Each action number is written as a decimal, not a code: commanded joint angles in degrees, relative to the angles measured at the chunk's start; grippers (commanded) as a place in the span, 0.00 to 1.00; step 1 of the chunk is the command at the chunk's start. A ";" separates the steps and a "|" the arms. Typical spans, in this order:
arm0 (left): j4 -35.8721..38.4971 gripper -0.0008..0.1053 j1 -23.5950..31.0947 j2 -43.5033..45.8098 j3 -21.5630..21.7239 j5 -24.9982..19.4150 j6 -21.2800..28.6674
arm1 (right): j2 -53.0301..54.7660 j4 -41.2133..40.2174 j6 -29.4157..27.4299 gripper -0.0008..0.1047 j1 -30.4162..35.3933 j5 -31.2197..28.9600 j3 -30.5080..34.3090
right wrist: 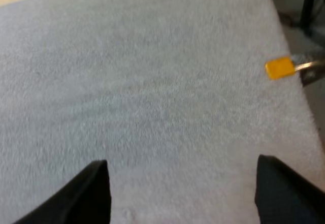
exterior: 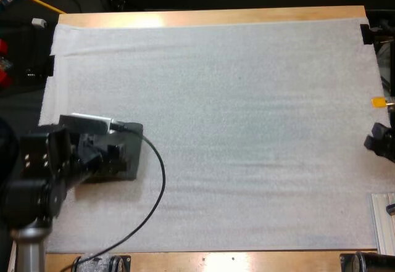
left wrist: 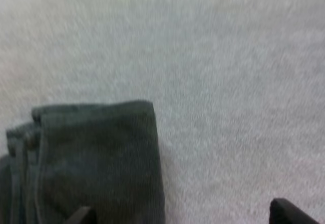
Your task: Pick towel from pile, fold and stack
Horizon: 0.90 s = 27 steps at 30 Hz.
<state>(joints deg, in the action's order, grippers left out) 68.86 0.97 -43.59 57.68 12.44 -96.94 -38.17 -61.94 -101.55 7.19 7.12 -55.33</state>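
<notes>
A folded dark grey-green towel [left wrist: 96, 158] lies flat on the white mat [exterior: 247, 111], its layered edges stacked along one side. In the high view the towel [exterior: 137, 161] sits at the mat's left side, mostly covered by my left arm [exterior: 55, 167]. My left gripper [left wrist: 180, 213] hovers open above it, with one fingertip [left wrist: 81, 216] over the towel and the other over bare mat. My right gripper [right wrist: 180, 168] is open over bare mat, nothing between its fingers. In the high view it [exterior: 381, 144] sits at the mat's right edge.
The wooden table edge [exterior: 210, 18] runs along the far side and the front. A metal rail [exterior: 384, 222] stands at the near right corner. The mat stretches bare between the two arms.
</notes>
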 commanded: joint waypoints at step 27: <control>3.89 0.61 -0.14 40.01 -8.38 -0.19 3.23 | 30.26 -12.45 -0.17 0.57 -0.04 0.86 -0.15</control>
<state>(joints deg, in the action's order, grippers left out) 72.65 0.97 -3.68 49.30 12.44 -93.79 -8.19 -73.77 -101.59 7.19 7.42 -55.33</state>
